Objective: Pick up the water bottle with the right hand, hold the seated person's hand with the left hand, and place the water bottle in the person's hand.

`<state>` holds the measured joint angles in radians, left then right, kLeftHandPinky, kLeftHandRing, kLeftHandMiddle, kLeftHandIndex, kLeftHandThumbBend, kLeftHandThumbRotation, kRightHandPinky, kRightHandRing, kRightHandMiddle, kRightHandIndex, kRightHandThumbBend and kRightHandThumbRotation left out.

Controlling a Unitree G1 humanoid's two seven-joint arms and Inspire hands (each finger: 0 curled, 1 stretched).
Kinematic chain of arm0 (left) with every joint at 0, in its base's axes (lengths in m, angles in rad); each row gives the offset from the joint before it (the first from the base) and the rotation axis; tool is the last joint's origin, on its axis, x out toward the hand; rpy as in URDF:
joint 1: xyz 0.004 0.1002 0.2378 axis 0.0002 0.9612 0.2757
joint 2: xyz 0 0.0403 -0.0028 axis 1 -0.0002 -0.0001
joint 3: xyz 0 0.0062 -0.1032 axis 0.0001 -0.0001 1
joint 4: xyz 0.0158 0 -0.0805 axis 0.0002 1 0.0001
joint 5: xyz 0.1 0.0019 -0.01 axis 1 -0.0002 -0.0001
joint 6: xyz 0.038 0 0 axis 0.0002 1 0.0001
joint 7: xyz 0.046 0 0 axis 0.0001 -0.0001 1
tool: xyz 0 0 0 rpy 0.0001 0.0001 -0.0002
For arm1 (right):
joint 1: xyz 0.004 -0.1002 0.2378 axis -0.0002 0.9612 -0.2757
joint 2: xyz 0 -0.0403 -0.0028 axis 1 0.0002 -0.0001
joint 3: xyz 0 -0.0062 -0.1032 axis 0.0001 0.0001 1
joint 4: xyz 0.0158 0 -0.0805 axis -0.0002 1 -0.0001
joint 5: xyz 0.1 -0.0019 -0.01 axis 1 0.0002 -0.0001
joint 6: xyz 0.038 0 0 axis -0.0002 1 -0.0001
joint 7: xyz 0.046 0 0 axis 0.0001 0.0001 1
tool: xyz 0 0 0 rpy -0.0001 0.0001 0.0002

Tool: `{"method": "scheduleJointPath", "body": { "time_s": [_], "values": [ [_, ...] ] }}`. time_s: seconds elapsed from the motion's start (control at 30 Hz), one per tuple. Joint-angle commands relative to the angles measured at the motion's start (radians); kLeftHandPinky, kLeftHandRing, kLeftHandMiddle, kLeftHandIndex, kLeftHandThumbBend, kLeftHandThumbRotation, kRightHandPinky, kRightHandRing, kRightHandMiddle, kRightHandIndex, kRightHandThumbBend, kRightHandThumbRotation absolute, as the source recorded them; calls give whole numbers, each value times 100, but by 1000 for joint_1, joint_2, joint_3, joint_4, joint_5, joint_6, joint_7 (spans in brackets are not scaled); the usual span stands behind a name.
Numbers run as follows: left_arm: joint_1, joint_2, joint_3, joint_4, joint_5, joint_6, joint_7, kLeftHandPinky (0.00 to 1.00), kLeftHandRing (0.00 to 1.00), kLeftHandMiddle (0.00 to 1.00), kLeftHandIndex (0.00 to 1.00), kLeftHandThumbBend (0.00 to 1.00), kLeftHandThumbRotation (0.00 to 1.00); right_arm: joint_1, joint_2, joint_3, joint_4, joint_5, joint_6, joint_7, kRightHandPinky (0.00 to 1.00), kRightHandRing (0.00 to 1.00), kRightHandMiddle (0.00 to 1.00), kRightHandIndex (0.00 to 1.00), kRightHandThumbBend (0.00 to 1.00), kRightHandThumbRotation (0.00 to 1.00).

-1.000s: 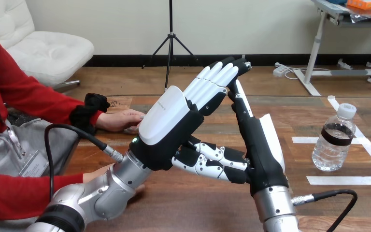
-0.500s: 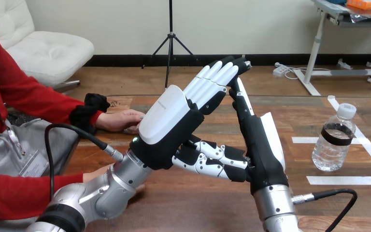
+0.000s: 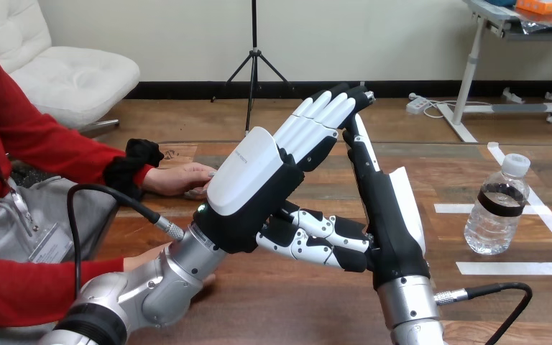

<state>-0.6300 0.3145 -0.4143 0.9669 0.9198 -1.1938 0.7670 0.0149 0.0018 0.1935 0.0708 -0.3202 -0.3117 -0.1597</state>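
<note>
A clear water bottle [image 3: 497,207] with a white cap and a dark label stands upright on the table at the right, between white tape lines. My left hand [image 3: 259,180] is raised over the middle of the table, fingers straight, its white back toward the camera. My right hand [image 3: 388,215] stands beside it, edge-on, fingers straight and pointing up; its fingertips meet those of the left hand. Both hands hold nothing and are well left of the bottle. The person's hand [image 3: 180,178] rests flat on the table at the left, behind my left hand.
The person's other red-sleeved arm [image 3: 36,287] lies along the table's near left, beside my left forearm. White tape lines [image 3: 517,267] mark the table around the bottle. A black cable [image 3: 489,289] trails from my right wrist.
</note>
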Motion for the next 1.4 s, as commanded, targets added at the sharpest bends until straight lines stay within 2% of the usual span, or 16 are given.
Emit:
{"method": "scheduleJointPath", "body": {
  "time_s": [0.0, 0.07, 0.17, 0.27, 0.37, 0.57, 0.67, 0.77, 0.97, 1.07, 1.17, 1.27, 1.37],
  "values": [
    [-58, 8, -6, -42, 15, 20, 46, 100, 100, 100, 100, 100, 75, -73, 22, 7, 0, 2, -33, -12, 100, 100, 100, 100, 100, 36],
    [-60, 10, -10, -47, 26, 29, 60, 100, 100, 100, 100, 100, 76, -72, 21, 7, 1, 2, -38, -14, 100, 100, 100, 100, 100, 36],
    [-62, 11, -8, -38, 14, 21, 50, 100, 100, 100, 100, 100, 76, -63, 19, 9, -7, 7, -34, -5, 100, 100, 100, 100, 100, 36],
    [-69, 10, -4, -17, -16, -8, 18, 100, 100, 100, 100, 100, 74, -57, 15, 9, -6, 11, -41, -3, 100, 100, 100, 100, 100, 36],
    [-65, 16, -8, -32, 4, 10, 32, 100, 100, 100, 100, 100, 74, -55, 15, 9, -1, 15, -47, -2, 100, 100, 100, 100, 100, 37],
    [-57, 14, -11, -38, 9, 6, 36, 100, 100, 100, 100, 100, 75, -56, 16, 7, 0, 12, -48, -7, 100, 100, 100, 100, 100, 38],
    [-51, 9, -8, -39, -14, -8, 6, 100, 100, 100, 100, 100, 74, -57, 18, 5, -7, 10, -37, -8, 100, 100, 100, 100, 100, 38],
    [-44, 5, -6, -50, -12, -6, 13, 100, 100, 100, 100, 100, 73, -55, 22, 6, -14, 13, -32, -7, 100, 100, 100, 100, 100, 40],
    [-35, 5, -3, -68, -23, -4, -7, 100, 100, 100, 100, 100, 73, -38, 25, 9, -29, 18, -34, -6, 100, 100, 100, 100, 100, 39],
    [-26, 5, -2, -88, -6, 14, 21, 100, 100, 100, 100, 100, 74, -19, 25, 13, -51, 24, -26, 2, 100, 100, 100, 100, 100, 38],
    [-23, 0, 1, -85, -36, -2, -12, 100, 100, 100, 100, 100, 73, -8, 21, 14, -50, 26, -42, 3, 100, 100, 100, 100, 100, 38],
    [-18, 2, -1, -93, -29, 0, -7, 100, 100, 100, 100, 100, 73, -3, 16, 15, -53, 21, -45, 3, 100, 100, 100, 100, 100, 38],
    [-12, -4, 0, -84, -64, -11, -48, 100, 100, 100, 100, 100, 72, -4, 17, 12, -44, 26, -55, -3, 100, 100, 100, 100, 100, 38]
  ]
}}
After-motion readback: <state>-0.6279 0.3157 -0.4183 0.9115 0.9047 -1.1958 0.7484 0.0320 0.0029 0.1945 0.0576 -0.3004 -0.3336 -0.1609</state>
